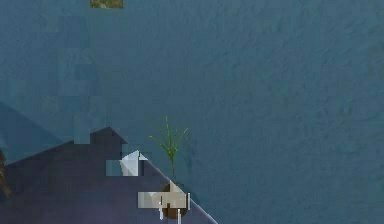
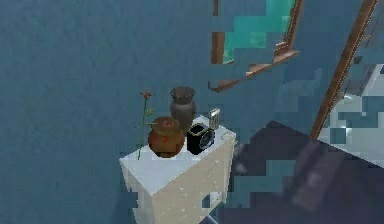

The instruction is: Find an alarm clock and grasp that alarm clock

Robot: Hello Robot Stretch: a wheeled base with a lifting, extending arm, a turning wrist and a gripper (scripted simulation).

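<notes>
We record a white cabinet (image 2: 180, 178) standing against a blue wall (image 2: 70, 70) in the arm side view, left of the middle. Five items stand close together on its top.

At the front right corner of the top is a small dark box with a pale round face, which we take to be the alarm clock (image 2: 201, 139). It stands upright on the cabinet. Just beside it, to the picture's left, is a round brown pot (image 2: 165, 137), with a single thin flower stem standing to its left. Behind these two stands a grey vase (image 2: 182, 103), upright. Just behind the alarm clock to the right is a small upright slab (image 2: 213, 118), light with a dark face; we cannot tell what it is.

Above and to the right of the cabinet, a wood-framed window (image 2: 258, 40) is set in the wall. The dark floor lies to the right of the cabinet, and a wooden post (image 2: 345, 65) rises near the right edge.

In the forward view we note the blue wall (image 1: 270, 90), a dark surface (image 1: 60, 185) at the lower left, and a plant with thin green blades (image 1: 171, 143) at its edge.

As to the gripper, we cannot tell the state of its fingers.
</notes>
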